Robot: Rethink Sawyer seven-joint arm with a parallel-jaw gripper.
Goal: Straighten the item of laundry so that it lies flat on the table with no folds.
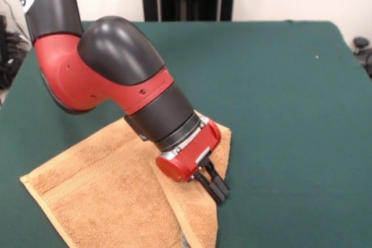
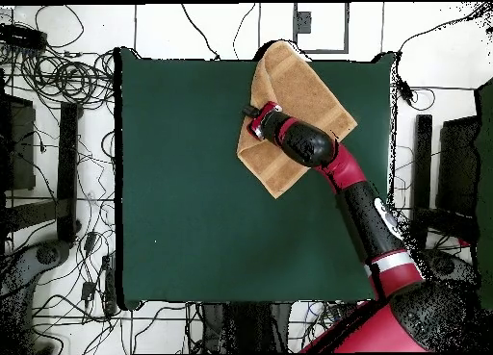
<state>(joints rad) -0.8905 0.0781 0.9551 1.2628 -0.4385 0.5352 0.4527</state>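
A: Where do we stand with the towel (image 1: 110, 193)?

B: We see it on the desk (image 1: 290, 85), at the edge nearest the front camera, and from overhead one corner seems to reach past that edge. It is not flat: it looks doubled over along a diagonal, with a long folded edge running beside the tool (image 1: 214, 186).

A: And the tool itself?

B: Its two black fingers (image 1: 218, 185) sit pressed together, tips down at the folded edge. We think they touch the cloth there, but we cannot tell whether any of it is pinched between them.

A: So what could go wrong from here?

B: We judge a few things. If the tips hold only one layer, a pull may drag the whole towel across the green cloth instead of opening the fold. If they hold both layers, the fold simply travels along. And since the towel lies so near the edge, a pull toward that side could slide it off the desk.

A: Anything else?

B: The arm (image 1: 116, 68) hangs low over the towel, so it could brush and bunch it.
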